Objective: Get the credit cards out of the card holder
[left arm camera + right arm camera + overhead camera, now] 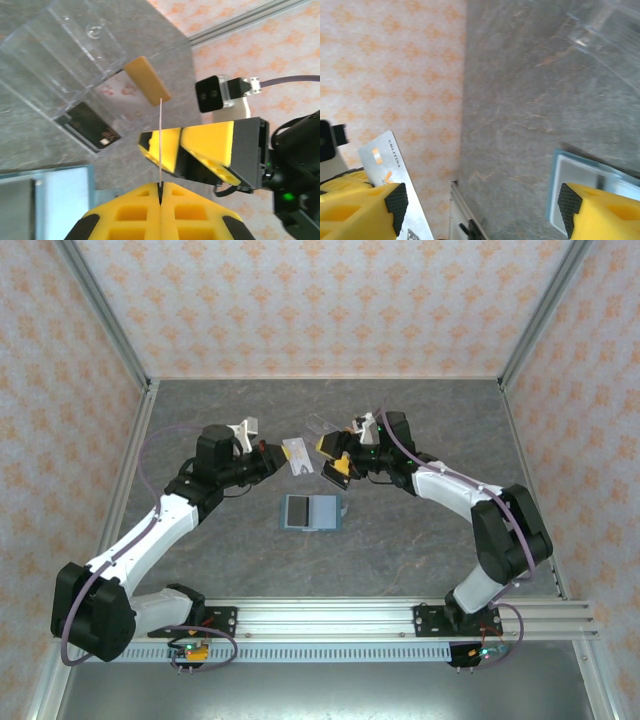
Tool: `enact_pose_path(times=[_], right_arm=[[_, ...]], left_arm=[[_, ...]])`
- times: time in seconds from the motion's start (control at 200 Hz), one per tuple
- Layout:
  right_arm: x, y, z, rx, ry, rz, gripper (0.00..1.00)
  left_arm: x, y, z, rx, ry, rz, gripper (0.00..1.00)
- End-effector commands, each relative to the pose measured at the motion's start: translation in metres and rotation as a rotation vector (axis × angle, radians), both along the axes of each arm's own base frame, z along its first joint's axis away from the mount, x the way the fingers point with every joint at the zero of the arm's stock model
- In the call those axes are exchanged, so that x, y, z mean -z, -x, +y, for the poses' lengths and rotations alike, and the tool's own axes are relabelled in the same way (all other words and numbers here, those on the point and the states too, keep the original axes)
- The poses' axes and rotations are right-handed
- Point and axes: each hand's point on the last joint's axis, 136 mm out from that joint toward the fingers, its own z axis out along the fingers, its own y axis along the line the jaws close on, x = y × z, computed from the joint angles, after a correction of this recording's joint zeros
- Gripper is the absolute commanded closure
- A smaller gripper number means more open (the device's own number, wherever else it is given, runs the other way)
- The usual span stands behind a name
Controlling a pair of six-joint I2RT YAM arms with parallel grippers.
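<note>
Top view: card holder [312, 512] lies flat & open on the desk [200, 560], near the middle, nothing gripping it; left claw [272, 458] is clenched on a pale card [295, 455], held up beyond the holder; right claw [335, 458] is just right of that card, jaws spread, released; clear stand [325, 425] just behind both.

Left wrist view: left claw [160, 192] pinches the card [160, 145] edge-on, a thin white line rising from betw. its yellow tips; right claw's yellow finger just beside it; clear stand [65, 65] holds a dark card [92, 127]; card holder [50, 200] at bottom left.

Right wrist view: right claw [481, 202] wide apart, gripping nothing; card [390, 170] by its left-side finger; card holder [585, 170] on the desk [520, 100] below; clear stand [605, 35] top right.
</note>
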Motion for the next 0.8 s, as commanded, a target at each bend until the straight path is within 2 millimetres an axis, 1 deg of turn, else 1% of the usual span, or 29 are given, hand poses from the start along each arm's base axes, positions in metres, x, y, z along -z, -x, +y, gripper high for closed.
enact_pose_path(times=[0.0, 0.11, 0.33, 0.42, 0.551, 0.666, 0.761, 0.796], right_arm=[[-0.050, 0.005, 0.012, -0.079, -0.139, -0.095, 0.20], [-0.059, 0.005, 0.017, -0.105, -0.192, -0.091, 0.25], [-0.081, 0.014, 0.018, -0.145, -0.267, -0.130, 0.46], [-0.085, 0.017, 0.017, -0.151, -0.267, -0.146, 0.54], [-0.087, 0.017, 0.017, -0.153, -0.259, -0.149, 0.68], [-0.090, 0.019, 0.017, -0.159, -0.253, -0.158, 0.78], [-0.089, 0.020, 0.016, -0.170, -0.214, -0.187, 0.94], [-0.086, 0.019, 0.014, -0.165, -0.180, -0.192, 0.99]], left_arm=[[-0.035, -0.007, -0.010, 0.030, 0.122, -0.067, 1.00], [-0.039, -0.010, -0.012, 0.034, 0.152, -0.065, 1.00], [-0.036, -0.013, -0.015, 0.035, 0.173, -0.046, 1.00], [-0.037, -0.015, -0.016, 0.038, 0.186, -0.043, 1.00], [-0.037, -0.016, -0.017, 0.034, 0.196, -0.036, 1.00], [-0.036, -0.016, -0.017, 0.030, 0.205, -0.026, 1.00], [-0.032, -0.015, -0.015, 0.020, 0.200, -0.006, 1.00], [-0.030, -0.014, -0.014, 0.012, 0.191, 0.002, 0.99]])
